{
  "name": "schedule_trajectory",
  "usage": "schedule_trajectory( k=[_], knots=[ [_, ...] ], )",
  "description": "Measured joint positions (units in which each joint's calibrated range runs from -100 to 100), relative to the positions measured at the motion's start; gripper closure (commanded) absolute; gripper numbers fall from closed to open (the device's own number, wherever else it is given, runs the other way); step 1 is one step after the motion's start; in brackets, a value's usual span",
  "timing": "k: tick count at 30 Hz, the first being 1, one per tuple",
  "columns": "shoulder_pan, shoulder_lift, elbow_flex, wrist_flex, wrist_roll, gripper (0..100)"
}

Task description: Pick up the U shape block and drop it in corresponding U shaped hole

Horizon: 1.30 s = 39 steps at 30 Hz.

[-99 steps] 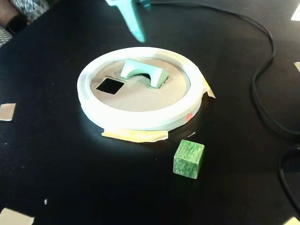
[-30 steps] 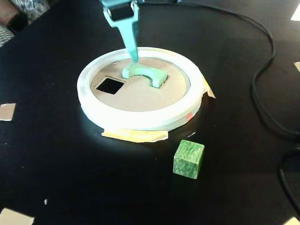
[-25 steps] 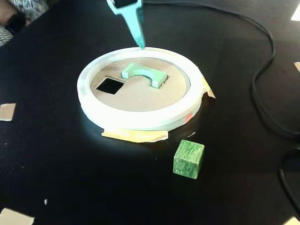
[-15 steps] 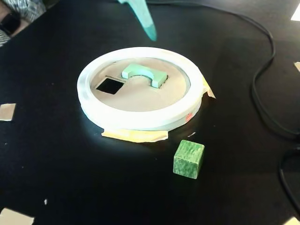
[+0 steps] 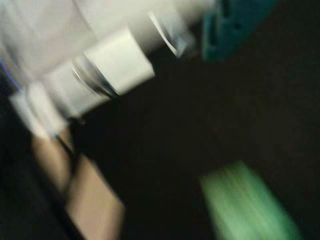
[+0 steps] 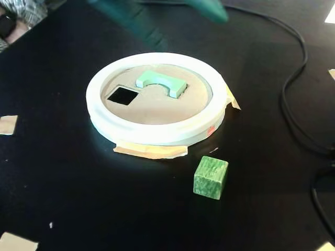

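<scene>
On the near part of the black tabletop [image 6: 63,178] in the fixed view, a green cube [image 6: 211,178] stands alone, just in front of the white ring [image 6: 157,133] and apart from it. Scraps of tan tape [image 6: 151,151] stick out from under the ring's near edge, and more tan scraps lie at the left edge and the near corners of the tabletop. Inside the ring sits a tan cardboard disc [image 6: 157,107] with a square hole [image 6: 122,95] cut at its left. Just to the right of that hole, the pale green U shape block [image 6: 161,82] lies on the disc, its arched notch turned toward the near side; whether it rests in a cutout or on top of the cardboard cannot be told. A black cable [image 6: 287,89] curves down the right side of the tabletop. Farthest back, at the top edge, a blurred teal form [image 6: 157,15], part of the arm, hangs above the ring. The wrist view is heavily smeared: white cylinder-like shapes [image 5: 115,65] at upper left, a teal piece [image 5: 232,25] at the top, a green blur [image 5: 250,205] at lower right. The pincer is apart.
</scene>
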Motion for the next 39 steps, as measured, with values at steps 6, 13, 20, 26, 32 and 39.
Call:
schedule_trajectory(
  k=[6,13,20,26,32,39],
  knots=[
    [15.68,-10.16,0.2,0.0,6.35,11],
    [24.08,-26.84,16.3,0.0,7.13,9],
    [23.98,-54.03,54.76,0.0,7.13,9],
    [23.78,-87.29,94.19,-10.09,7.18,9],
    [23.48,-110.3,118.5,-16.2,7.18,9],
    [18.98,-115.83,129.43,-17.07,7.18,10]
  ],
)
